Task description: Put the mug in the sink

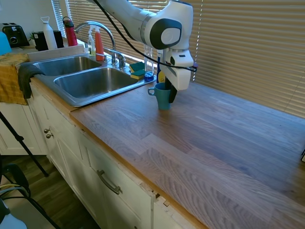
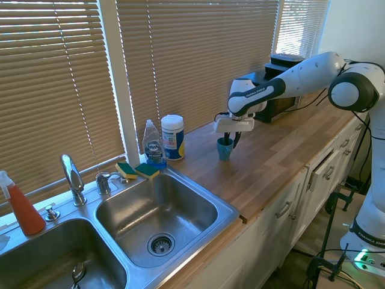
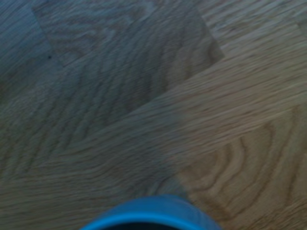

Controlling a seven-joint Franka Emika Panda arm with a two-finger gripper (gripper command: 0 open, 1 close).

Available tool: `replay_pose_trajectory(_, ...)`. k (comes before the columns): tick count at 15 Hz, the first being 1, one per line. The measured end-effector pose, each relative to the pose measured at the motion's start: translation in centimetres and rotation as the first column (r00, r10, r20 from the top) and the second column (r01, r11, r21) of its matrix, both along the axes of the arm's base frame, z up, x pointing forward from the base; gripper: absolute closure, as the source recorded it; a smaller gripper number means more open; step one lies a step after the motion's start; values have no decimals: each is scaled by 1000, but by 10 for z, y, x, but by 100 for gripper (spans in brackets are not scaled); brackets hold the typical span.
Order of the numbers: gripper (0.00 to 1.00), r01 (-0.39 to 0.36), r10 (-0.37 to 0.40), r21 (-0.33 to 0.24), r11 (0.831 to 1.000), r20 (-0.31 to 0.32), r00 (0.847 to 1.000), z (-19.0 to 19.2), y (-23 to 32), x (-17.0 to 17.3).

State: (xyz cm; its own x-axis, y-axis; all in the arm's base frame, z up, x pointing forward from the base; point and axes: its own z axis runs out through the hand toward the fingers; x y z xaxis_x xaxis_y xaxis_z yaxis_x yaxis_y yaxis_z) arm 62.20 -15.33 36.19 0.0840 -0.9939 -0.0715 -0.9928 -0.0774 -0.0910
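The teal-blue mug (image 1: 162, 97) (image 2: 225, 149) stands upright on the wooden counter, to the right of the sink (image 1: 71, 98) (image 2: 231, 211), with its handle turned toward the sink. My gripper (image 1: 167, 93) (image 2: 231, 140) reaches down from above and straddles the mug's wall: one finger dips inside, the other hangs just outside on the side away from the sink. A gap shows between the fingers, so the gripper looks open. In the wrist view only the mug's blue rim (image 3: 151, 213) shows against the wood grain.
A white wipes canister (image 2: 172, 137), a dish soap bottle (image 2: 154, 144) and sponges (image 2: 138, 170) stand behind the sink's right basin. The faucet (image 2: 72, 174) and an orange spray bottle (image 2: 23, 208) are further left. A dark appliance (image 2: 277, 84) sits along the counter's far end.
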Motion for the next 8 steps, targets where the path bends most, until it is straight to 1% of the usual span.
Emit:
replay_pose_trajectory(5, 100, -21, 21, 3, 1000, -6, 1000, -6, 1, 1)
replay_pose_trajectory(8, 100, -71, 71, 1, 997, 4, 997, -4, 1, 2)
